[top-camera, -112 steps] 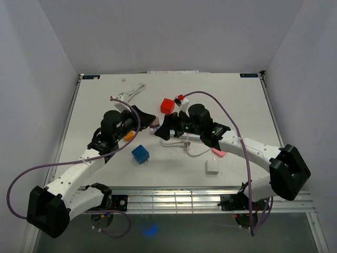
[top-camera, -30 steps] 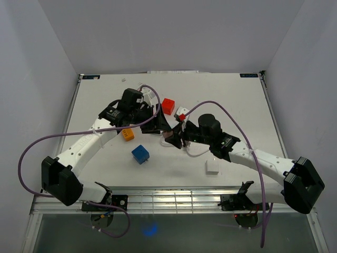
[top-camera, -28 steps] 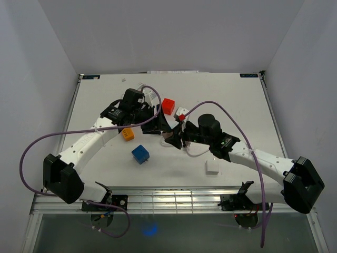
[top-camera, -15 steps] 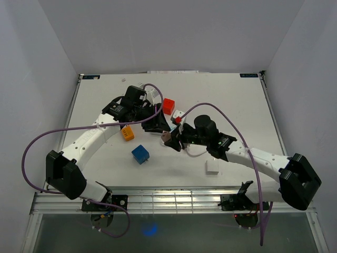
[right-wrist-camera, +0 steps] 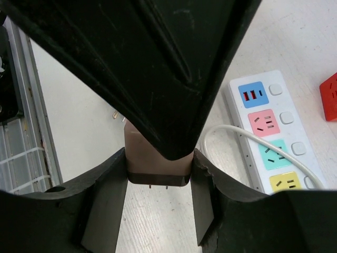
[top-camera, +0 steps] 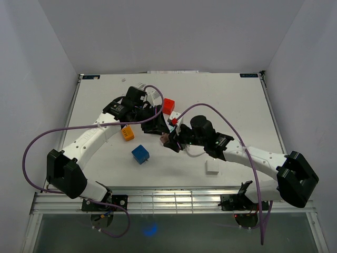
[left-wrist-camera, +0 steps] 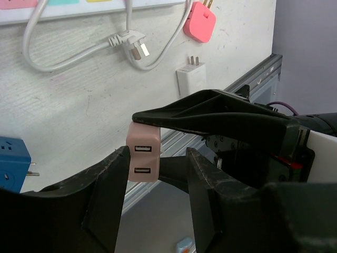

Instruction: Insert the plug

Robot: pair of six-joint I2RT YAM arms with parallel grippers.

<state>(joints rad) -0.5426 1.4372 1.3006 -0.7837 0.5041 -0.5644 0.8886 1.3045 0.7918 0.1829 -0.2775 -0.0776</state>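
The plug is a pale pink USB charger block, held above the table near the middle. My right gripper is shut on the plug, its two prongs pointing down. In the left wrist view the plug sits between the fingertips of my left gripper, touching the left finger, with a gap to the right one. The left gripper's finger covers the plug's top in the right wrist view. The white power strip with coloured sockets lies just right of the plug.
A red cube adapter, an orange one, a blue one and a white charger lie around the arms. A pink plug and a white corded plug rest beside the strip.
My left arm has swung in toward the right gripper and opened its jaws wider around the plug. The right gripper has shifted slightly back toward my base, still holding the plug.
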